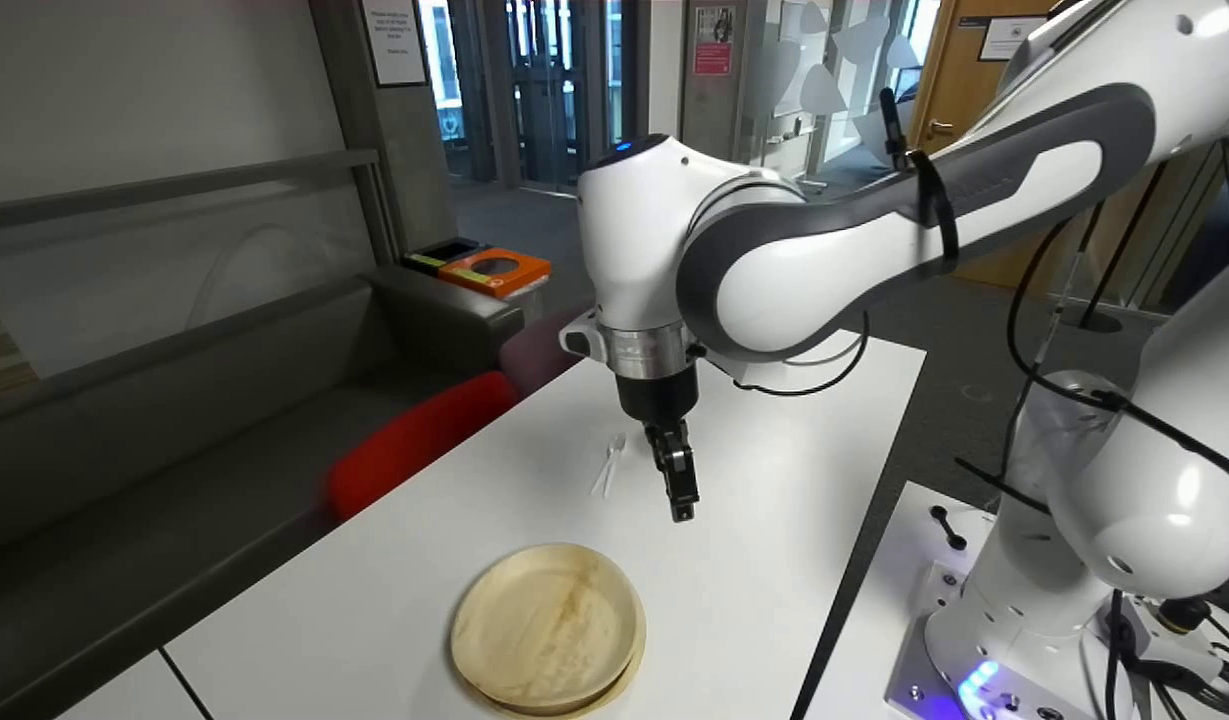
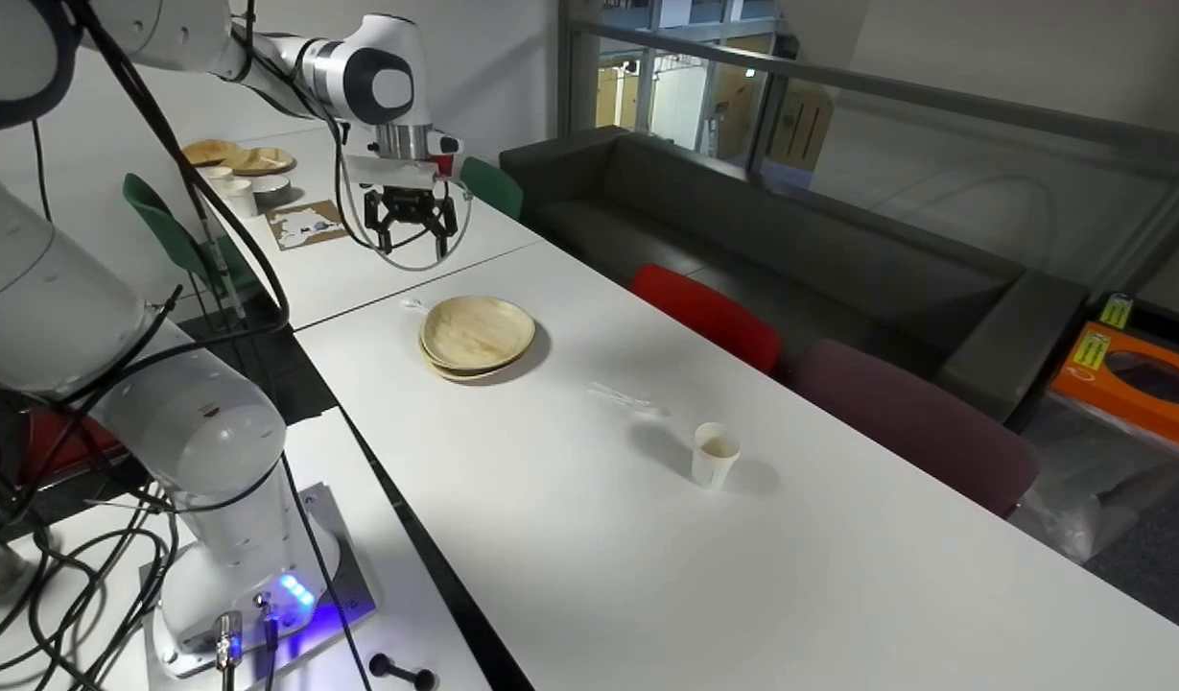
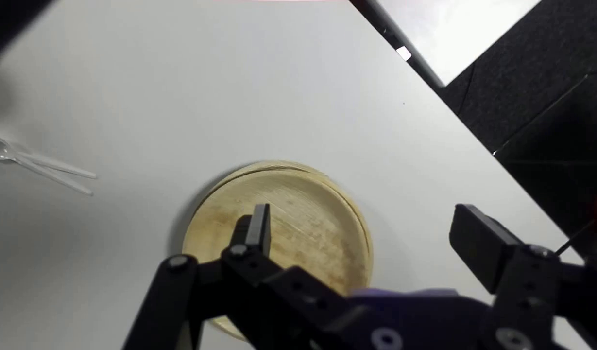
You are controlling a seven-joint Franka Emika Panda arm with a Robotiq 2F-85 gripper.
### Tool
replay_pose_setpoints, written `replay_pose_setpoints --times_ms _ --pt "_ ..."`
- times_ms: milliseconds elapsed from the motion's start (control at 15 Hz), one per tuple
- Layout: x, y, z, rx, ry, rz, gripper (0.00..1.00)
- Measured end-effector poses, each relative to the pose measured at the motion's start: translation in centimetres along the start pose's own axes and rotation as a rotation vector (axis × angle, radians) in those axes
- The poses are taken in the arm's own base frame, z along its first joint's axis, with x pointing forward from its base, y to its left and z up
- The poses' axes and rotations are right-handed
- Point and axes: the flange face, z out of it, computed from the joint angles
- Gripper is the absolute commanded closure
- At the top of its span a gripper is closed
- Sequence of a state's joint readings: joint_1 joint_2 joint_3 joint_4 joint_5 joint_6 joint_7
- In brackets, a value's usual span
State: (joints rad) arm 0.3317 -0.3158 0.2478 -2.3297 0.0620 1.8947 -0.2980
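This looks like an office lounge: a long grey sofa point(image 2: 829, 259); a red chair point(image 2: 709, 312); a posted notice point(image 1: 394, 40); glass doors point(image 1: 546, 95) beyond.

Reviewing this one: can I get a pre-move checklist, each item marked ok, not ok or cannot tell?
1. The gripper open and holding nothing: ok.
2. The gripper clear of the plates: ok.
3. Rims of the plates aligned: not ok, slightly offset.
4. The cup near the cutlery upright: ok.
5. Pieces of cutlery separated: not ok, they overlap.
6. The white item beside the plates not touching them: cannot tell, too small.
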Motion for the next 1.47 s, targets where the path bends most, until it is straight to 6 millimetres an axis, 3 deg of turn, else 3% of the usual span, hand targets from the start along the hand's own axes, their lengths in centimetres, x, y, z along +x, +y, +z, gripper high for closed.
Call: replay_pose_setpoints --times_ms 867,1133,1467 --pt "0.6 -0.7 0.2 0.001 -0.008 -0.073 0.0" --pt "3.3 -1.8 -0.5 -0.064 -0.023 -0.26 0.0" --pt "7.5 -3.6 1.5 -0.035 -0.06 -0.524 0.0"
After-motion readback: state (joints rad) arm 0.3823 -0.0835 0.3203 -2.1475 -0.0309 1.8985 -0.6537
